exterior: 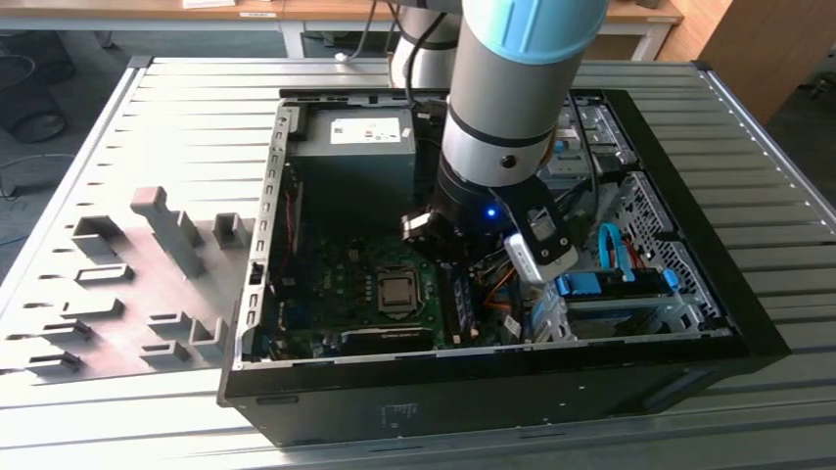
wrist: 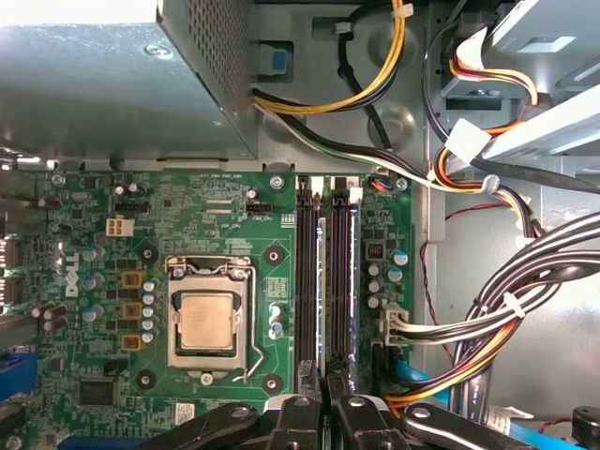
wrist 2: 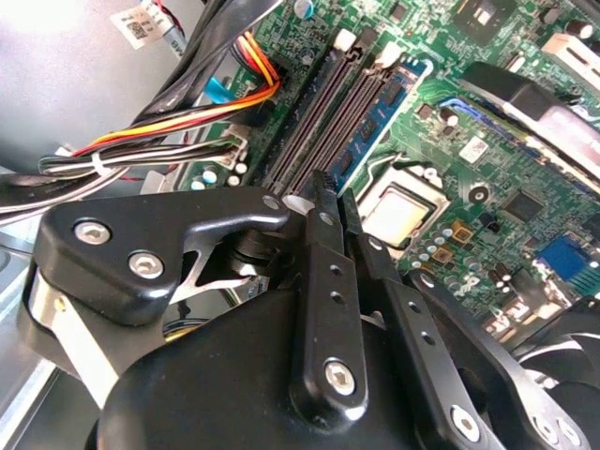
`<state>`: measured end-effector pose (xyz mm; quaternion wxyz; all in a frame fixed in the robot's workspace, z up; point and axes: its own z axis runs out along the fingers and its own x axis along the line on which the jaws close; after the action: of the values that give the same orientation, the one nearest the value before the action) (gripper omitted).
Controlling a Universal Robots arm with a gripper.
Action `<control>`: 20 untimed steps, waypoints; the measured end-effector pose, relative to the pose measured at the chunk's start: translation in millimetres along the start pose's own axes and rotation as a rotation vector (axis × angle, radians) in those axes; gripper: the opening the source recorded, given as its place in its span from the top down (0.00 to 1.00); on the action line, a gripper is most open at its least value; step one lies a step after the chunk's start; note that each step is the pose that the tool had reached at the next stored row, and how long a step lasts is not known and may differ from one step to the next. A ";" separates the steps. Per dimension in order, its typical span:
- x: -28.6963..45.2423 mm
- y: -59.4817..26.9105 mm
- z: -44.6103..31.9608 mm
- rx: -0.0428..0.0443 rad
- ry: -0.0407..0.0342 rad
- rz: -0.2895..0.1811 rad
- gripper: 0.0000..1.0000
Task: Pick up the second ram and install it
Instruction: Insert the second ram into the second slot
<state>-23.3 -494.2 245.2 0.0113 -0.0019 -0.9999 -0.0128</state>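
My gripper (wrist 2: 336,192) is down inside the open computer case (exterior: 496,392), over the memory slots of the green motherboard (wrist: 216,216). The second ram (wrist 2: 375,127) is a thin stick with a blue face. In the first wrist view the ram (wrist: 323,300) shows edge-on, lined up along a slot. One end of it runs in between my fingertips. The gripper (wrist: 325,405) is shut on that end with both black fingers close together. I cannot tell how deep the stick sits in the slot. Empty dark slots (wrist: 305,281) lie beside it.
The processor socket (wrist: 206,319) lies beside the slots. Bundles of cables (wrist: 487,319) crowd the other side, and the grey power supply (wrist: 94,84) stands at the slots' far end. In the exterior view, a grey slotted holder block (exterior: 131,284) sits outside the case on the left.
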 end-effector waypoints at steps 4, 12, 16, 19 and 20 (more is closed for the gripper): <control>-1.2 2.0 1.5 0.0002 0.0000 0.000 0.86; -2.5 5.4 4.3 0.0002 0.0001 0.000 0.86; -3.0 6.7 5.7 0.0000 0.0000 0.000 0.86; -3.6 7.9 6.7 -0.0002 -0.0001 0.000 0.86; -3.8 8.2 7.0 -0.0002 -0.0001 0.000 0.86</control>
<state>-19.6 -485.9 238.3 0.0113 -0.0019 -0.9999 -0.0129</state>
